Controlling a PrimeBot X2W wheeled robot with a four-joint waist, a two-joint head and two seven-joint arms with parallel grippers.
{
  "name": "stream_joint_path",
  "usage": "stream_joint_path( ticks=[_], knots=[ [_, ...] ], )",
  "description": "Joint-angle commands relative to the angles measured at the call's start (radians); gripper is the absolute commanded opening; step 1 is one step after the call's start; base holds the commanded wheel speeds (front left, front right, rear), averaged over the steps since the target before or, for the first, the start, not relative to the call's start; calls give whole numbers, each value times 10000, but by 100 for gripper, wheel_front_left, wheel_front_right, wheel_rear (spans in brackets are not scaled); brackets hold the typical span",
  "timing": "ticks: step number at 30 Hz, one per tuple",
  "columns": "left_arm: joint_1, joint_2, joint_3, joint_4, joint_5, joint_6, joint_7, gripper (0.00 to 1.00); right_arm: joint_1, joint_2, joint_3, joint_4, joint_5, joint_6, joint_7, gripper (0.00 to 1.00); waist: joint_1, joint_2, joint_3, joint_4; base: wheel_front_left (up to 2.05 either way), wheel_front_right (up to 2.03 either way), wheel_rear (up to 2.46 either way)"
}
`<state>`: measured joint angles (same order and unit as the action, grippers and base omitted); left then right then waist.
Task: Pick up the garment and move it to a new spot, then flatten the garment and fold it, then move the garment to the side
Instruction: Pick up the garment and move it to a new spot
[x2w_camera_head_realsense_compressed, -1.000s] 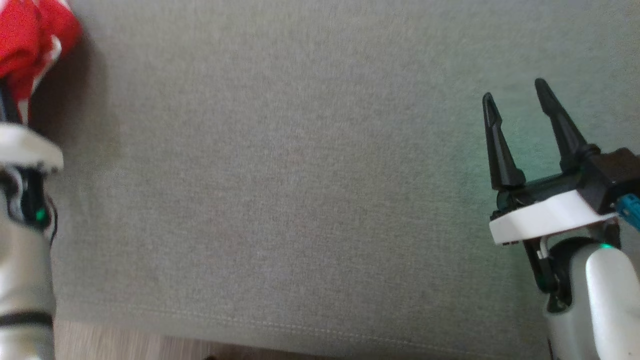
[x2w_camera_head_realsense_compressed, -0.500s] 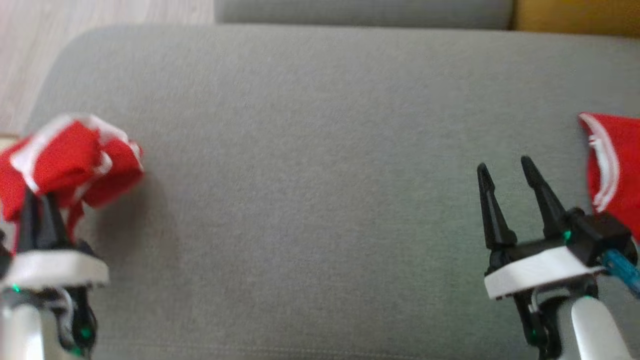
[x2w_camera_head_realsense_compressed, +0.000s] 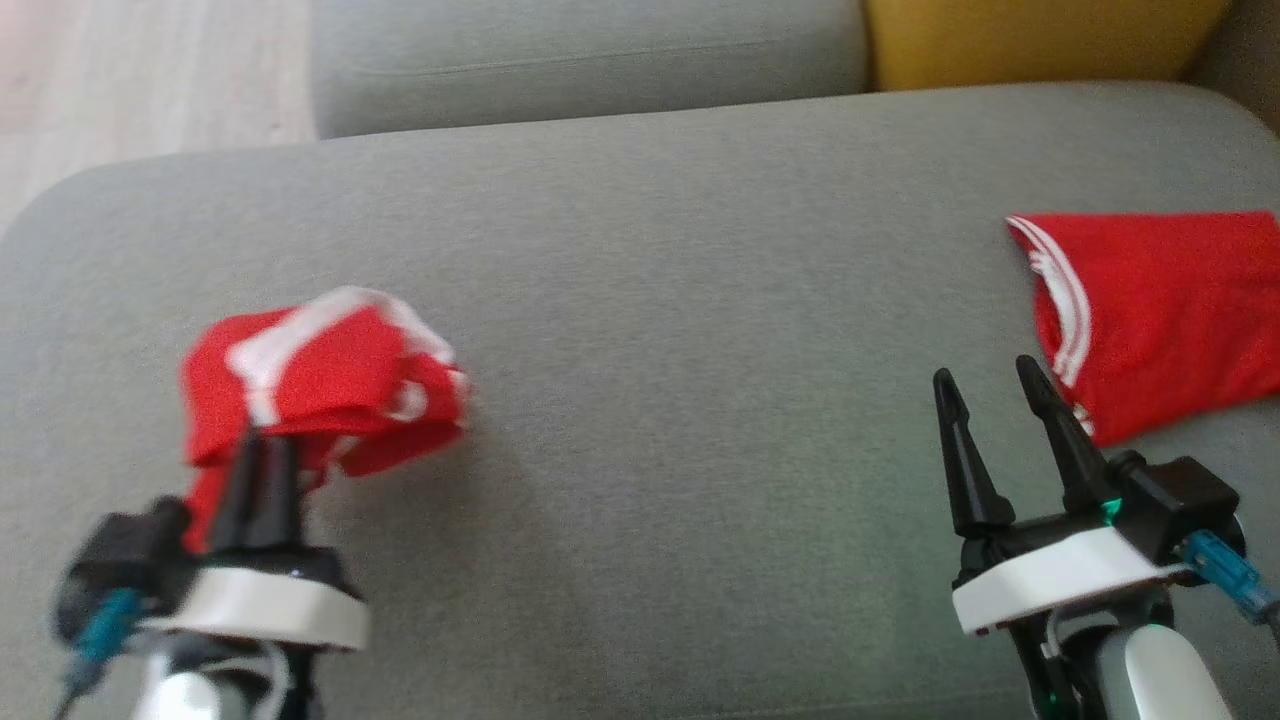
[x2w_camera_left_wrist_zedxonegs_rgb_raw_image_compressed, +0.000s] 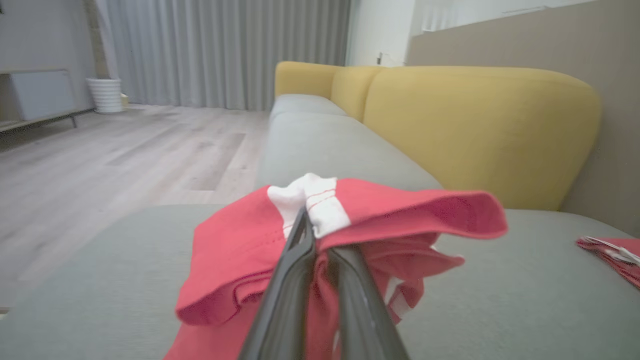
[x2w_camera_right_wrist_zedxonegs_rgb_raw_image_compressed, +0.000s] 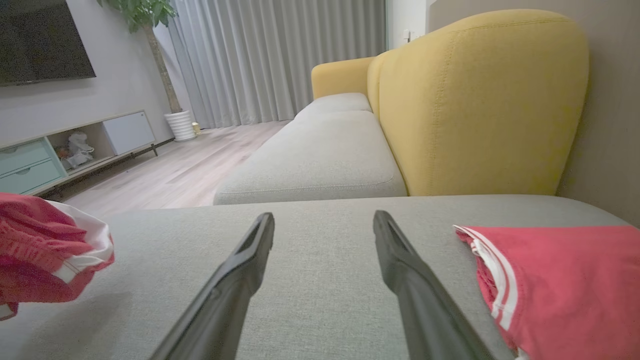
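View shifted up; left tool (x2w_camera_head_realsense_compressed: 262, 445) still pinching red garment (x2w_camera_head_realsense_compressed: 320, 385); right tool (x2w_camera_head_realsense_compressed: 985, 370) spread.

**Soft light, smeared head view**

We get soft, even light, brightest at the curtains (x2w_camera_left_wrist_zedxonegs_rgb_raw_image_compressed: 225, 50). The garment (x2w_camera_head_realsense_compressed: 320, 385) throws a faint shadow on the cushion (x2w_camera_head_realsense_compressed: 700, 400). The head view smears around the left gripper (x2w_camera_head_realsense_compressed: 265, 445); wrist-view foregrounds look soft.

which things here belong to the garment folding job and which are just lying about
Job: bunched red garment, pinched in the shut left hand; open right hand, empty; grey seat cushion under both.
Lying about: second red garment flat at the cushion's right; yellow backrest; white plant pot; low cabinet.
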<state>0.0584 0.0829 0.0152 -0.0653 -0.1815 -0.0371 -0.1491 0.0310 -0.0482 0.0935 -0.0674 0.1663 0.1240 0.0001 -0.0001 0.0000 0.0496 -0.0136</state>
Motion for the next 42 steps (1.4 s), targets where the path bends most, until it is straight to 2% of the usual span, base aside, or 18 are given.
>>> stream_joint_path(
  ticks=[1,4,5,9,14,20,21,22,26,30,35,42],
  knots=[
    [-448,3,57,-400,71,-118,72,0,-344,-21,258,-376,29,67,14,100,1,0,67,-344,0,0,0],
    [-753,-52,-643,-182,167,-340,187,0,-431,-21,305,-418,-63,67,54,100,1,0,259,-754,0,0,0],
    [-1095,-93,-1138,102,186,-486,167,0,-514,-21,368,-457,-118,67,44,100,1,0,454,-1031,0,0,0],
    [-1994,-169,-1986,1018,231,-658,41,0,-662,-21,455,-429,5,67,38,100,1,0,903,-1506,0,0,0],
    [-3306,-258,-3075,2479,187,-796,-201,0,-856,-21,471,-414,136,67,-60,100,1,0,1451,-1888,0,0,0],
    [-4419,-299,-4362,4907,381,-876,-226,0,-1024,-21,634,-236,308,67,-184,100,1,0,1788,-2134,0,0,0],
    [-4514,-303,-4469,5214,349,-881,-245,59,-1042,-21,650,-200,322,67,-204,100,1,0,1794,-2148,0,0,0],
    [-4599,-306,-4547,5446,330,-883,-324,100,-1050,-20,658,-167,328,67,-225,100,1,0,1793,-2150,0,0,0],
    [-4665,-315,-4786,5901,225,-871,-674,100,-1020,-20,619,-70,479,67,-309,100,1,0,1659,-1967,0,0,0],
    [-4316,-317,-4720,5698,14,-731,-956,100,-935,-20,511,-5,428,67,-252,100,1,0,1357,-1619,0,0,0],
    [-3704,-217,-4315,4886,-200,-349,-1082,100,-857,-20,407,-48,336,67,-163,100,1,0,1094,-1157,0,0,0],
    [-2748,10,-3199,2644,-358,457,-1122,100,-749,-20,89,-223,186,67,-35,100,1,0,764,-405,0,0,0]
  ],
)
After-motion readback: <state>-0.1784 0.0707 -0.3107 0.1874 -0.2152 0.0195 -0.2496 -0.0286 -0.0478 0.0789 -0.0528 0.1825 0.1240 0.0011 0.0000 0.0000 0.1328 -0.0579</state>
